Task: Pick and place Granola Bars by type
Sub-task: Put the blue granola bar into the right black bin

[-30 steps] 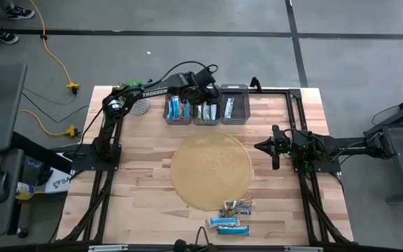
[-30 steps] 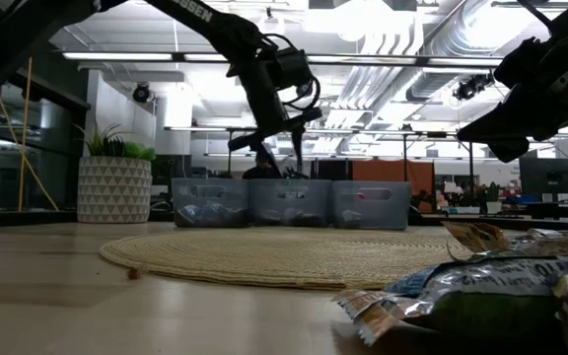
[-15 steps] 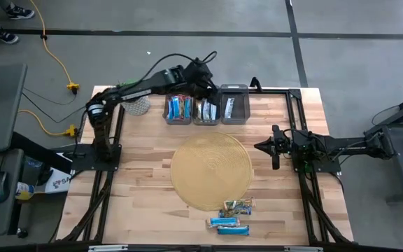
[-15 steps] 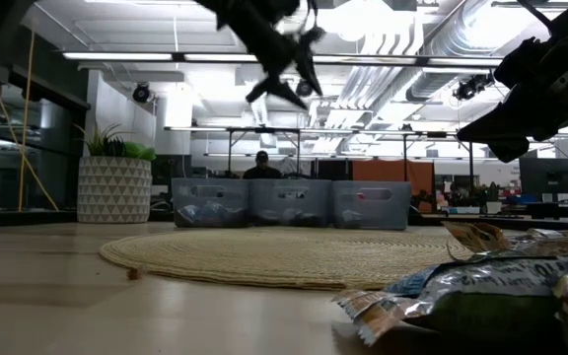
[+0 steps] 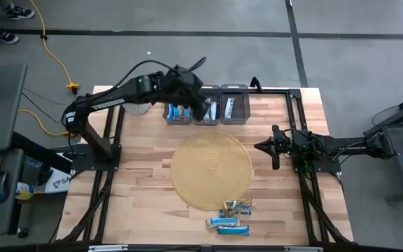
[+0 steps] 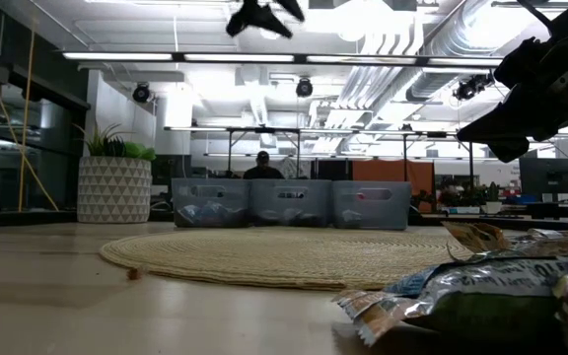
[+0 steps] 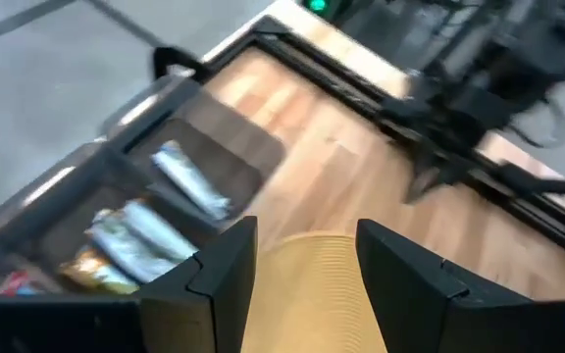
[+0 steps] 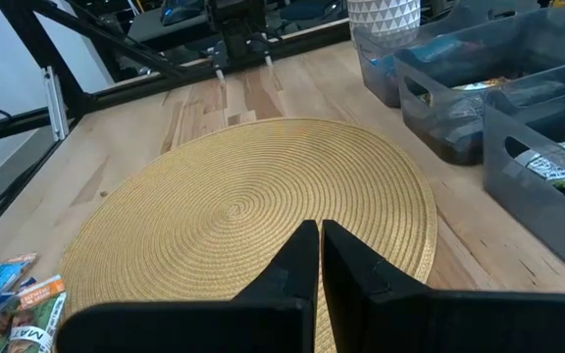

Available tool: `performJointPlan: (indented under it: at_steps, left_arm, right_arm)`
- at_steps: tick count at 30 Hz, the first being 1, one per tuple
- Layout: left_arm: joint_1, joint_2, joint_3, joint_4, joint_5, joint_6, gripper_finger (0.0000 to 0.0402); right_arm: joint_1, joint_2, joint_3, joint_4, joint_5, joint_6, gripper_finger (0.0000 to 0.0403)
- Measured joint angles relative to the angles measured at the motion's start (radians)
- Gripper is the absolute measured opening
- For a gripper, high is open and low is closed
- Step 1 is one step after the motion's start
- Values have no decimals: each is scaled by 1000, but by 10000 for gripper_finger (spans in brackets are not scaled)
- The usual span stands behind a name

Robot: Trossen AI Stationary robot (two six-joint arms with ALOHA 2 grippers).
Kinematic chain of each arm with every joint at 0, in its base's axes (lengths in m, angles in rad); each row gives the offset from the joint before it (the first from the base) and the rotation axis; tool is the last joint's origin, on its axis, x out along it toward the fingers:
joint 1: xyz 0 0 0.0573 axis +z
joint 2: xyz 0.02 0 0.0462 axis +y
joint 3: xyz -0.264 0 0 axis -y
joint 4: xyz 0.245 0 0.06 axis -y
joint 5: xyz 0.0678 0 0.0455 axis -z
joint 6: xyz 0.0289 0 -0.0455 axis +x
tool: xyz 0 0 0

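Three loose Granola Bars [image 5: 229, 215] lie near the table's near edge, a greenish one and two blue ones; they fill the low view's lower right [image 6: 481, 286]. More bars lie in three grey bins [image 5: 206, 105] at the far edge, a white-and-blue one [image 7: 192, 178] alone in the right bin. My left gripper [image 7: 302, 265] hangs high over the bins [image 5: 201, 110], open and empty, with the mat showing between its fingers. My right gripper [image 8: 319, 245] waits shut at the mat's right side [image 5: 261, 146].
A round woven mat [image 5: 210, 170] covers the table's middle. A white patterned plant pot [image 6: 114, 187] stands left of the bins. Black frame rails [image 5: 296, 112] run along the table's sides. A person shows far behind the bins [image 6: 262, 170].
My left gripper has risen steeply from just above the middle bin to high over the bins, nearly leaving the low view's top, and has rolled at the wrist. Nothing is between its fingers in any frame. The bars and bins have kept still.
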Motion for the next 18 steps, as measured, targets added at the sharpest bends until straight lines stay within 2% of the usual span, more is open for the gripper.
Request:
performJointPlan:
  at_steps: [10, 18]
  left_arm:
    - [-236, -10, 0, 76, 101, 20, 172]
    - [-470, 35, 1, 213, 61, 21, 172]
  right_arm:
    - [0, 0, 0, 0, 0, 0, 0]
    - [0, 0, 0, 0, 0, 0, 0]
